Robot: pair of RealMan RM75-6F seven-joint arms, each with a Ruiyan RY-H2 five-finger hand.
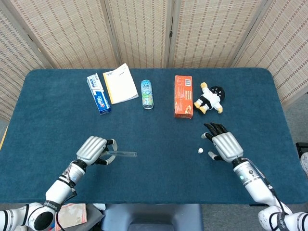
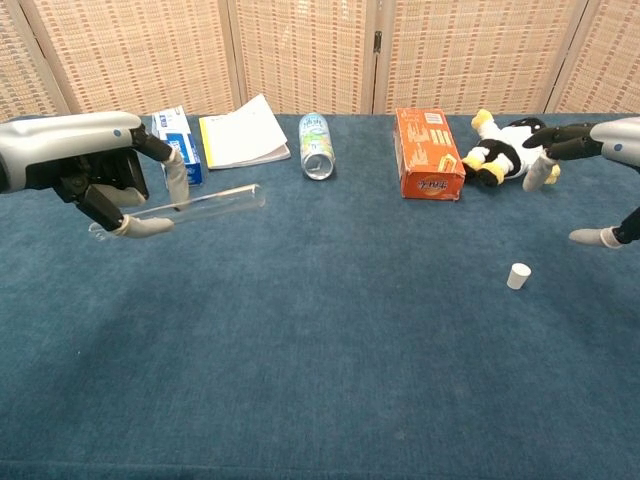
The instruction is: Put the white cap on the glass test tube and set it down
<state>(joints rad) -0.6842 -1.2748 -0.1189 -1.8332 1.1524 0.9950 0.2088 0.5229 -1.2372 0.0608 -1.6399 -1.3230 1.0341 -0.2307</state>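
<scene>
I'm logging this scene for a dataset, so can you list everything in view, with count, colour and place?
test tube: 1, clear glass, held level above the table's left front
cap: 1, white, alone on the table at right front
toothpaste box: 1, blue and white, back left
notepad: 1, white with a yellow edge, right of the toothpaste box
can: 1, light blue and white, lying at back centre
carton: 1, orange, back, right of centre
plush toy: 1, black, white and yellow, beside the carton
table: 1, dark blue cloth
folding screen: 1, woven beige, behind the table
left hand: 1, silver, holds the test tube
right hand: 1, silver, fingers spread, near the cap, not touching
</scene>
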